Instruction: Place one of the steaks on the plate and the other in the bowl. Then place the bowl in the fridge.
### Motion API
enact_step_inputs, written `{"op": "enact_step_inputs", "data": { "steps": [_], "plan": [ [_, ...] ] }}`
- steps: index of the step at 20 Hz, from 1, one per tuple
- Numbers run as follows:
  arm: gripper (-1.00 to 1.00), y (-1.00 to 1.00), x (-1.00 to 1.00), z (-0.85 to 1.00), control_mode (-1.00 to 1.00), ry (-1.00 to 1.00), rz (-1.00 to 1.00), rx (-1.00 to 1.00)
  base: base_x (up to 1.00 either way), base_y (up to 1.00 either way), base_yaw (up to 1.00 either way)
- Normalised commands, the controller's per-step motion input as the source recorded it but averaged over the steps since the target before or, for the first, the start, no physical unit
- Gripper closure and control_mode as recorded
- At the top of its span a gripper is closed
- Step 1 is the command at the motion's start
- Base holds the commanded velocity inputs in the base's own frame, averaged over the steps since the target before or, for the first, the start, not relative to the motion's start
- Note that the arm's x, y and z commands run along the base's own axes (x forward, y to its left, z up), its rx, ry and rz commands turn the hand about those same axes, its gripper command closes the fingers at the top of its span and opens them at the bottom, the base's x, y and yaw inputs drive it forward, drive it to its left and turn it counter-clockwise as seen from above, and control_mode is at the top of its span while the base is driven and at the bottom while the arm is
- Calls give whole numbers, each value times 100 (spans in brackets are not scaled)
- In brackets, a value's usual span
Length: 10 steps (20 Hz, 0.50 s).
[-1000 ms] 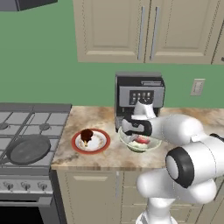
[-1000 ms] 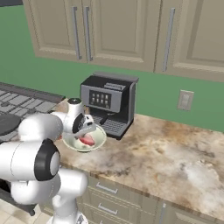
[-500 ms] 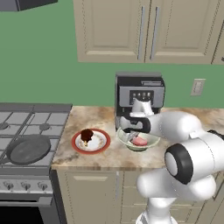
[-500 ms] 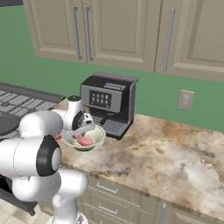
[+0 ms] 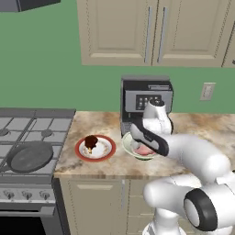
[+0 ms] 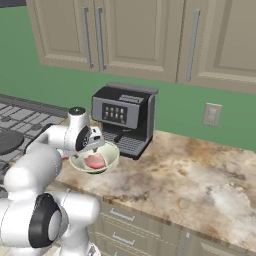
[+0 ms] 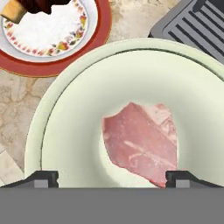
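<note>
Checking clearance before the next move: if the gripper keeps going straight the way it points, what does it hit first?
Most likely the pale pink steak lying in the shallow greenish-white bowl. The gripper points down into the bowl with jaws wide apart; the gap left above the meat is unclear.

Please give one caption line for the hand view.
Open gripper above pink steak in bowl, beside red-rimmed plate.

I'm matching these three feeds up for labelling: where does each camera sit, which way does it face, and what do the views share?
Left base view: behind the arm's left, facing the counter; white arm lower right, over the bowl.
Right base view: behind its right, same counter; arm lower left.
Hand view: on the hand, looking down into the bowl; open gripper at bottom.
Shared: bowl, pink steak, coffee machine; red-rimmed plate in left and hand views.
</note>
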Motion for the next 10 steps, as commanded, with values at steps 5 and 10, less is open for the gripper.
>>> {"op": "enact_step_inputs", "data": {
  "steps": [5, 10],
  "plan": [
    [-100, -9, -74, 49, -100, -2, -6, 0, 0, 0, 0],
    [-100, -9, -67, 73, -100, -2, -12, 1, 0, 0, 0]
  ]
}}
